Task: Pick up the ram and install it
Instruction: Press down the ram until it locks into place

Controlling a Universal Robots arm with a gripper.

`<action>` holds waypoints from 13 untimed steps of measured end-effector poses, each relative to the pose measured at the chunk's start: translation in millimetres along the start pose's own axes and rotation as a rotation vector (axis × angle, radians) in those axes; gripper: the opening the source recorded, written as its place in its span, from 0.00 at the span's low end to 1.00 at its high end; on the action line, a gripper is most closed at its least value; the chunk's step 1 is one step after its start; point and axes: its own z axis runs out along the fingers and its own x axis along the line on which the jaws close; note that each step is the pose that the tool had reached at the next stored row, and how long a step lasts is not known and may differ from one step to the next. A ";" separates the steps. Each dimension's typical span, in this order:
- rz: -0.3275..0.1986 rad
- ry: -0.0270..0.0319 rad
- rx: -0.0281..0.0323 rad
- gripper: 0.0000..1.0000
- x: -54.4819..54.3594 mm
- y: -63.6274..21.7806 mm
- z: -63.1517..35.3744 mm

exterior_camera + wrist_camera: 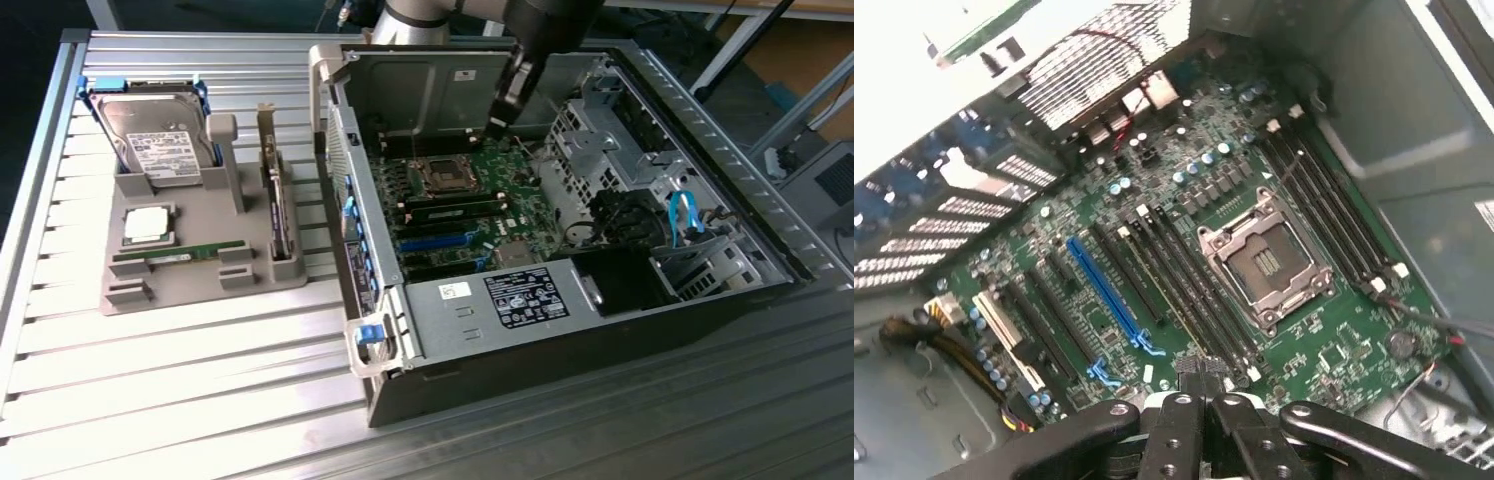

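Gripper [1199, 385] is right up close, fingers pinched together on nothing, hanging over the motherboard [1184, 250] near the empty CPU socket [1264, 265] inside the case [561, 330]. The ram [178, 253] sits in the gray holder [147, 290] outside, well apart from the arm. My worry: it's well above the slots, but a careless swing lower down could clip the board or the case wall.

Table: my ribbed aluminium worktop [200, 380], slats running across, glare near the exterior view's left.
Far right: grey frame struts [787, 110] over a brown floor [801, 60].
Far left: dark floor [34, 110].
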 end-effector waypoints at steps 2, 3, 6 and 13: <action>0.040 -0.0013 0.0001 0.10 0.0 0.0 0.0; 0.056 -0.0018 0.0001 0.10 0.0 0.0 0.0; 0.122 -0.0040 0.0002 0.10 0.0 0.0 0.0; 0.272 -0.0089 0.0003 0.10 0.0 0.0 0.0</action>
